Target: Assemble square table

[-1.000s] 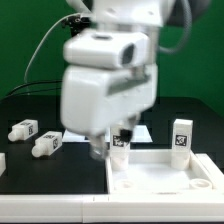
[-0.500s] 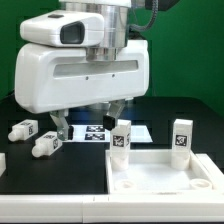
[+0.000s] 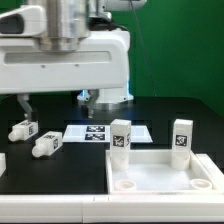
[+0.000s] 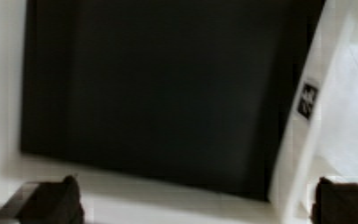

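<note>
The square table looked about half built: one upright leg (image 3: 120,136) and a second upright leg (image 3: 180,139) stood at the far corners of the slab (image 3: 160,178), a loose leg (image 3: 22,129) and another loose leg (image 3: 45,146) lay well off the slab toward the exterior view's left, and the gripper (image 3: 53,100) hung above the white front rail, spread wide and empty.

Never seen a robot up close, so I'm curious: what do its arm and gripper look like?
The arm is bulky, glossy white with rounded edges. Its gripper is a wide white block ending in two short, dark fingers.
</note>
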